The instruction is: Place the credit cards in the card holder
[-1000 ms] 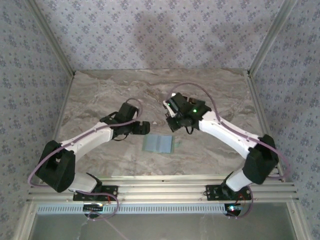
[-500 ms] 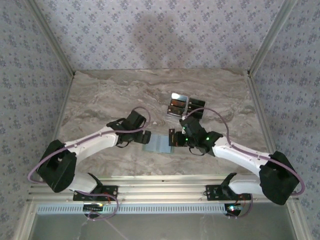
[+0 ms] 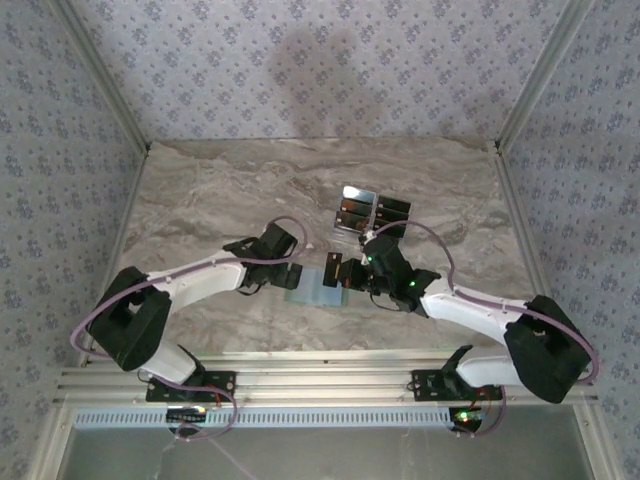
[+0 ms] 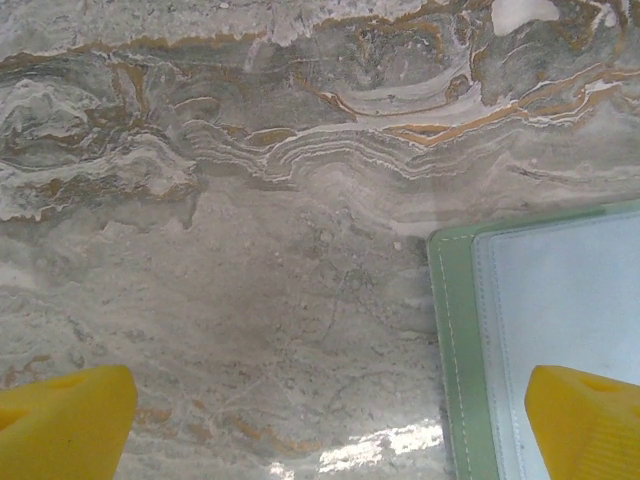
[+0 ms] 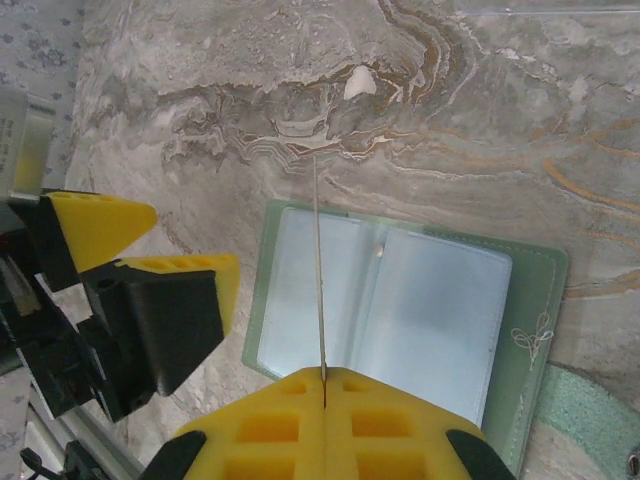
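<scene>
While the holder [image 5: 430, 300] is laid open and empty on the table [image 3: 200, 190], one card [image 3: 334, 269] is clamped edge-on over it by the right gripper [image 5: 323, 378]; left gripper [image 4: 325, 425] held wide alongside; other cards [image 3: 392, 209] left beyond.

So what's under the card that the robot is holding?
The open card holder lies under the credit card, flat on the table, with its pale blue inside showing. The right gripper hides its near edge.
</scene>
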Motion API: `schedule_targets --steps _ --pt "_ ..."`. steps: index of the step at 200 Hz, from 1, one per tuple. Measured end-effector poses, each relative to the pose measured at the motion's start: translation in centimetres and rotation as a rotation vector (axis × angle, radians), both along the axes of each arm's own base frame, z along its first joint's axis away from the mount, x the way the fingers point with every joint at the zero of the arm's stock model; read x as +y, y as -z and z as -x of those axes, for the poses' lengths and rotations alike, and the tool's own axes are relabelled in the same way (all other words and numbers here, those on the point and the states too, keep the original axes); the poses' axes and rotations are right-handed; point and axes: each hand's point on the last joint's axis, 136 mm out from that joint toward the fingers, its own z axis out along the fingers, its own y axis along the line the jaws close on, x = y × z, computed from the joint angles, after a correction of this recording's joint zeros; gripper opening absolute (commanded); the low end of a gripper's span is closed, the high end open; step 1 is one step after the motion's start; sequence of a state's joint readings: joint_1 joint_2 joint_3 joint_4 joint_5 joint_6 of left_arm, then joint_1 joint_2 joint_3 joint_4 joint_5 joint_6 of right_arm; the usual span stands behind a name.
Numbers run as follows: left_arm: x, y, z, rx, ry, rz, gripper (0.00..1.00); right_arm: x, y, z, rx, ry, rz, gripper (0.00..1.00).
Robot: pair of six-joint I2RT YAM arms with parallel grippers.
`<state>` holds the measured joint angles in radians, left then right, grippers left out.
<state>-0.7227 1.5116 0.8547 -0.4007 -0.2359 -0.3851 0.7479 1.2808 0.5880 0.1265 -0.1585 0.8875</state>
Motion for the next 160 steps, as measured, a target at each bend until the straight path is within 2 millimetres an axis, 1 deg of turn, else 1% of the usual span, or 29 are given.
schedule_targets --steps 44,81,122,160 --pt "-0.3 1.5 0.2 0.026 0.011 -0.029 1.0 0.3 1.1 0.1 0.033 -0.002 -0.031 0.0" --pt "0.4 2.4 0.0 0.024 -0.011 -0.078 1.0 0.5 1.9 0.4 0.051 -0.009 -0.046 0.0" --pt "0.7 2.5 -0.1 0.012 -0.043 -0.091 1.0 0.5 2.5 0.8 0.063 -0.008 -0.071 0.0" --pt "0.8 2.5 -0.1 0.004 -0.062 -0.094 1.0 0.8 2.8 0.7 0.064 -0.008 -0.099 0.0"
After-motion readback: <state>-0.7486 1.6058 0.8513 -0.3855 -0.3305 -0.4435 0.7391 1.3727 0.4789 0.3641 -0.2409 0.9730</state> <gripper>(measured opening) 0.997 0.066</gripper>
